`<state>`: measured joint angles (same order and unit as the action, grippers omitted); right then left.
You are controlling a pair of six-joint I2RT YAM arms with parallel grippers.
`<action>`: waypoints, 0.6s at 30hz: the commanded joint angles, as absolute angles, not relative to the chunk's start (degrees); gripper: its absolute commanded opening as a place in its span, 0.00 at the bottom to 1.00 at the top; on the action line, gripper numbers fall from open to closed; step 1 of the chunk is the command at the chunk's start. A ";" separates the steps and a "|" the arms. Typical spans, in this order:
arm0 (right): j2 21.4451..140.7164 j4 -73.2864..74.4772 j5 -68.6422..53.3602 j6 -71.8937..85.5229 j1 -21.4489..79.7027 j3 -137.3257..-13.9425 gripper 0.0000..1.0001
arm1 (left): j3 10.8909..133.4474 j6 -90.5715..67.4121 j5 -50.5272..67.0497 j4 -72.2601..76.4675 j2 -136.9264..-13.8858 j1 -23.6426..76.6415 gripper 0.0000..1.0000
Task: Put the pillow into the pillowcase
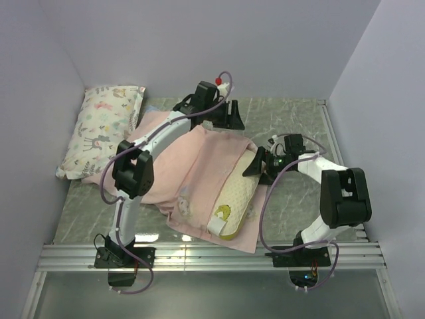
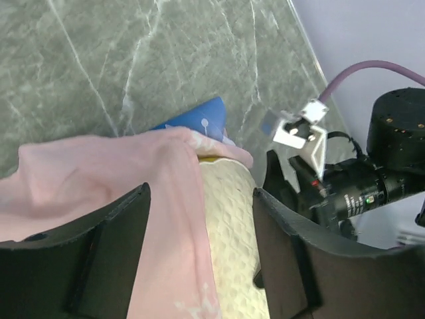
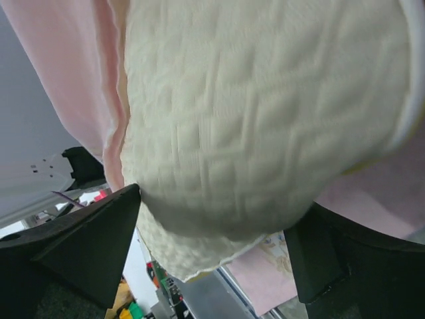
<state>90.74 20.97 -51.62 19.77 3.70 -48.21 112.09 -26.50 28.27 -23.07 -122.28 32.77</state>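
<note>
The pink pillowcase (image 1: 192, 166) lies spread across the middle of the table. The cream dimpled pillow (image 1: 236, 193) lies partly inside its right side, with the near end and yellow logo showing. My left gripper (image 1: 232, 118) hangs open above the case's far edge. In the left wrist view its jaws (image 2: 199, 193) straddle pink fabric (image 2: 99, 173) and pillow (image 2: 229, 212), and a blue corner (image 2: 199, 118) peeks out. My right gripper (image 1: 257, 163) is at the pillow's far right end. Its jaws (image 3: 222, 199) stand wide open around the pillow (image 3: 265, 119), with pink fabric (image 3: 73, 66) beside it.
A wider white pillow (image 1: 99, 129) with animal-and-flower print lies at the far left against the wall. Walls close the table on the left, back and right. A metal rail (image 1: 212, 256) runs along the near edge. The right arm's wrist (image 2: 372, 179) is close to my left gripper.
</note>
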 commanded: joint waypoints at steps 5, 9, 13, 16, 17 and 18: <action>91.41 2.56 -52.83 27.86 6.06 -45.44 0.61 | 119.43 -20.48 22.42 -31.46 -132.52 36.74 0.71; 88.16 -2.52 -50.19 24.79 7.20 -43.95 0.34 | 118.92 -23.46 22.76 -31.38 -135.09 37.27 0.67; 85.61 -4.31 -47.47 20.15 9.66 -42.72 0.00 | 116.64 -27.41 33.63 -23.41 -134.39 37.18 0.12; 84.38 -5.62 -45.27 17.06 12.21 -41.76 0.00 | 113.30 -36.88 44.16 -6.12 -131.76 37.70 0.00; 83.77 -6.23 -44.65 16.88 12.56 -41.40 0.00 | 111.72 -40.83 46.12 -1.37 -131.49 37.88 0.00; 83.59 -7.89 -44.39 16.96 12.66 -40.70 0.00 | 111.10 -49.05 47.80 9.64 -131.31 38.14 0.00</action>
